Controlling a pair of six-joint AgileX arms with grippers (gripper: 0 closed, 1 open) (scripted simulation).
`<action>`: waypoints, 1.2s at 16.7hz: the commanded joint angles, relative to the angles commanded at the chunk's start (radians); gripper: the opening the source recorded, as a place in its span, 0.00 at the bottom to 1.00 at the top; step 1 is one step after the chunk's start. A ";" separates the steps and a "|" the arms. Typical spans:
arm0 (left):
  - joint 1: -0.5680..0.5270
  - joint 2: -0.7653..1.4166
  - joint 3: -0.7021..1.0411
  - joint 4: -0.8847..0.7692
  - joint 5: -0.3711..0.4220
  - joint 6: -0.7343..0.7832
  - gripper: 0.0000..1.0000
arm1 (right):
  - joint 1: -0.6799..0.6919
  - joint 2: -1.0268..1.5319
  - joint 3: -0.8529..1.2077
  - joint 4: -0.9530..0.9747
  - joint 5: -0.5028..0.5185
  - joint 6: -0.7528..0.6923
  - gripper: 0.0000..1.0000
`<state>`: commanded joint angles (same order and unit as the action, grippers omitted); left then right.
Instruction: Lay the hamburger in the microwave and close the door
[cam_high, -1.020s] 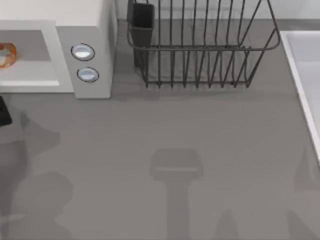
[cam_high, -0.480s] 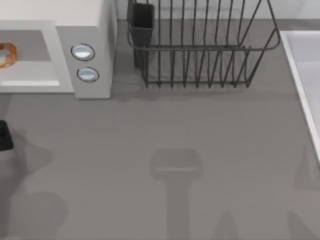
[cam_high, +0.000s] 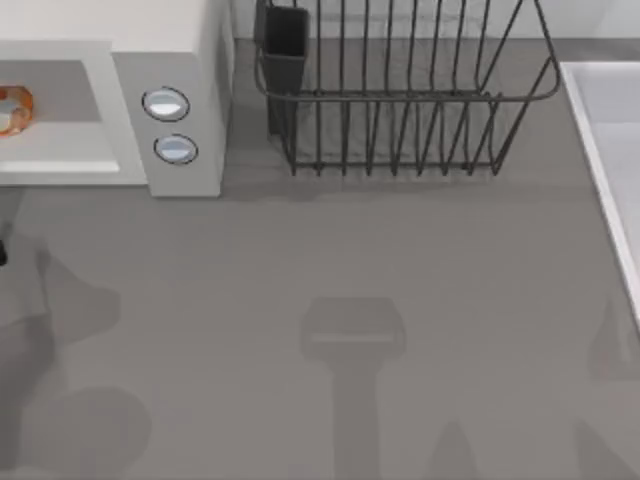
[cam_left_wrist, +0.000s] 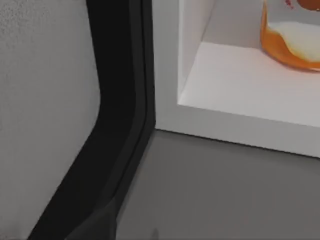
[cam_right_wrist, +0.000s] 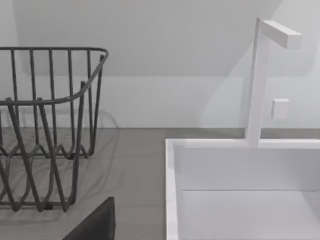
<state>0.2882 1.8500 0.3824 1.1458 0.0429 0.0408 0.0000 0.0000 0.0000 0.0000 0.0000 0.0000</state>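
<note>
The white-cream microwave (cam_high: 170, 60) stands at the table's back left, its cavity open. The hamburger (cam_high: 12, 108) lies on the cavity floor near the top view's left edge, and in the left wrist view the hamburger (cam_left_wrist: 295, 35) shows as an orange bun with a pale layer. The door (cam_left_wrist: 45, 100) is swung open beside the cavity, showing a speckled grey window and a dark inner frame. My left gripper (cam_high: 2, 252) is a dark sliver at the left edge, in front of the microwave and apart from the bun. A dark part of my right gripper (cam_right_wrist: 95, 225) hangs near the sink.
The panel's two silvery-blue knobs (cam_high: 166, 103) face the front. A dark wire dish rack (cam_high: 400, 90) with a dark cup holder (cam_high: 285, 45) stands at the back middle. A white sink (cam_high: 610, 150) with its faucet (cam_right_wrist: 260, 80) takes the right side.
My left gripper has drawn away from the microwave front and slid toward the left edge of the top view, leaving only a sliver. The hamburger has stayed in the cavity.
</note>
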 joint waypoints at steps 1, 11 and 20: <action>0.010 -0.025 0.006 -0.006 -0.001 -0.003 1.00 | 0.000 0.000 0.000 0.000 0.000 0.000 1.00; 0.067 -0.278 0.049 -0.261 -0.011 -0.026 1.00 | 0.000 0.000 0.000 0.000 0.000 0.000 1.00; -0.003 -0.440 0.086 -0.620 -0.006 -0.001 1.00 | 0.000 0.000 0.000 0.000 0.000 0.000 1.00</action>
<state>0.2851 1.4103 0.4688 0.5262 0.0373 0.0393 0.0000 0.0000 0.0000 0.0000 0.0000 0.0000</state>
